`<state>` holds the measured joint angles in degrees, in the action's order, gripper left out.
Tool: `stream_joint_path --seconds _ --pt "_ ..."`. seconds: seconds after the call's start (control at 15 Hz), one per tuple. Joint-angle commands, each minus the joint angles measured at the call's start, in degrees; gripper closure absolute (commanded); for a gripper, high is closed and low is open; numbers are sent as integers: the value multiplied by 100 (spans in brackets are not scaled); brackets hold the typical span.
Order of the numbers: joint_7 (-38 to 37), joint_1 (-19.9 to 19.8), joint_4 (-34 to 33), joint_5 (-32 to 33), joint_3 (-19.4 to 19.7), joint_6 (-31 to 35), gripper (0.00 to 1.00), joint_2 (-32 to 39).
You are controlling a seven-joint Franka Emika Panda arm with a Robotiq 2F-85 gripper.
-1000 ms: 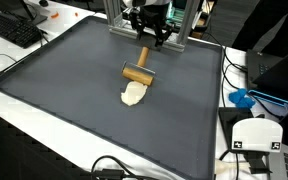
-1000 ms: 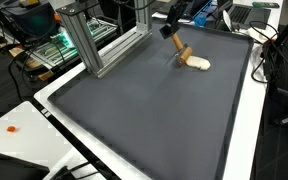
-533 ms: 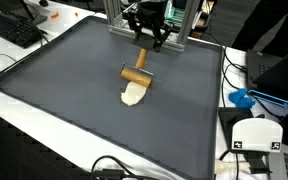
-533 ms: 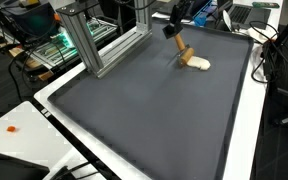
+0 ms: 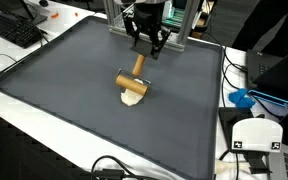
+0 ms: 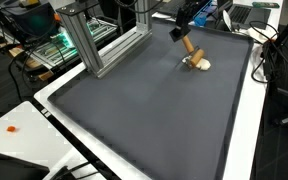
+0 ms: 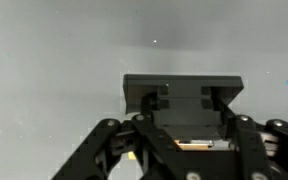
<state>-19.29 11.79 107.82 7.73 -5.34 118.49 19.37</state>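
- The gripper (image 5: 144, 45) hangs over the far end of the grey mat (image 5: 64, 100), fingers clamped on the top of the wooden roller (image 5: 134, 76) handle.
- The handle slants down from the fingers. The roller's cylinder sits on a pale lump (image 5: 132, 98) lying on the mat, and it covers the lump's upper part.
- In an exterior view the handle slants down to the right, and part of the lump (image 6: 203, 65) shows on both sides of the cylinder.
- What the lump is made of is too small to tell.
- The wrist view is tough to read: the gripper (image 7: 182, 98) shows as a dark block with linkages cut off at the bottom edge. Just a tan sliver shows between them, and the roller's cylinder and the lump are mostly hidden.
- The aluminium frame (image 6: 84, 40) stands at the mat's edge, its top cut off.
- A keyboard (image 5: 14, 30) sits off the mat, partly out of frame.
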Motion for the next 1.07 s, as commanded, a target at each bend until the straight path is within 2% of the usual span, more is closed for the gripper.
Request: stream_joint_path --seconds 0.0,0.53,0.8,1.0 --pt "-187 -14 -113 -145 59 217 64 181" --pt "-327 -11 -245 -272 115 183 64 279" --pt "-325 -30 -240 -406 114 -151 64 219" --pt "-381 -97 -268 -789 79 -432 64 177"
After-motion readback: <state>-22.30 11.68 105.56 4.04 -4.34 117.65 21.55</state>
